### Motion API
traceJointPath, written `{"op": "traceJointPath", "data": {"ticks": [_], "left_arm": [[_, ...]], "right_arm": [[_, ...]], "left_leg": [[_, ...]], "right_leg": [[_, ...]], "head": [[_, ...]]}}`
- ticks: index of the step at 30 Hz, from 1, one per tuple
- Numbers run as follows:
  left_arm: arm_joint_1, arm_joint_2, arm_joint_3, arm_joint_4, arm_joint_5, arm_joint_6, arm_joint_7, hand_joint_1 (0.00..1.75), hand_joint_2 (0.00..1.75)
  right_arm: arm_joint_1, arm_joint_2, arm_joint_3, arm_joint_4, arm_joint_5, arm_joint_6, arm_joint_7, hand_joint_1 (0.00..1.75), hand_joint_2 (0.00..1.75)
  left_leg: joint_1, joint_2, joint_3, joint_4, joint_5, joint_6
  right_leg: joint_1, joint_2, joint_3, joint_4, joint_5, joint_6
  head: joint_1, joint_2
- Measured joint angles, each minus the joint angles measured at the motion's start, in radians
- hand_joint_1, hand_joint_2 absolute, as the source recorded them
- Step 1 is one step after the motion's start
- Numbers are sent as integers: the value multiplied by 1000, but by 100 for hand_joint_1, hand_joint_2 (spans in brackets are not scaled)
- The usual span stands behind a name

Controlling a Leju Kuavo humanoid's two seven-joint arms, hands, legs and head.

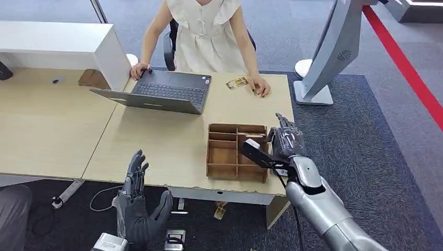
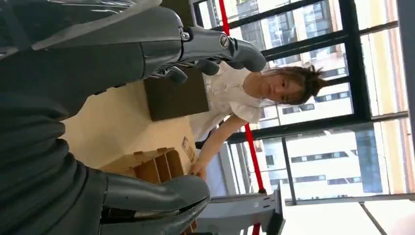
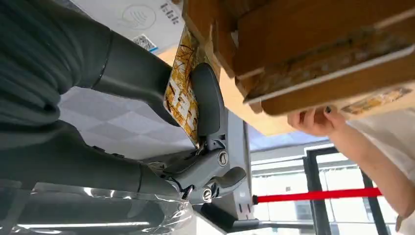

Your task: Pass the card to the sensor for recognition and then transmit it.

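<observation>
STEP: card pickup | RIGHT: right hand (image 1: 284, 142) is pinching the card (image 3: 182, 93) between thumb and fingers at the wooden organizer (image 1: 222, 157), 3 o'clock edge | LEFT: left hand (image 1: 137, 201) is hovering, fingers spread, holding nothing | NEXT: lifting the card clear calls for a firm pinch; sensor is beside the organizer.

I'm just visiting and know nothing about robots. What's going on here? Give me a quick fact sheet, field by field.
Right hand: pinches a patterned card between thumb and finger, beside the wooden divided box
Left hand: holds nothing, fingers apart, at the near table edge
Table: light wood, with an open laptop
Second card: lies flat on the table, by the person's hand
Person: seated across the table, one hand at the laptop
Sensor: the white card reader with a contactless symbol, beside the wooden box
</observation>
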Motion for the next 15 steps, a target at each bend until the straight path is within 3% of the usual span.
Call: {"op": "traceJointPath", "data": {"ticks": [8, 12, 15], "left_arm": [[-2, 0, 0, -3, -9, 0, 5, 0, 175], [-36, 1, -24, -2, 39, 0, 5, 0, 175], [-48, 3, -38, -2, 50, 0, 5, 0, 175]], "right_arm": [[0, -3, -3, -18, 13, -25, 25, 175, 175], [33, -68, -49, -226, 125, 0, 124, 175, 175], [50, -95, -68, -285, 129, 36, 130, 175, 175]], "left_leg": [[0, 0, 0, 0, 0, 0], [0, 0, 1, 0, 0, 0], [0, 0, 1, 0, 0, 0]], "right_leg": [[0, 0, 0, 0, 0, 0], [0, 0, 0, 0, 0, 0], [0, 0, 0, 0, 0, 0]], "head": [[0, 0], [0, 0], [0, 0]]}}
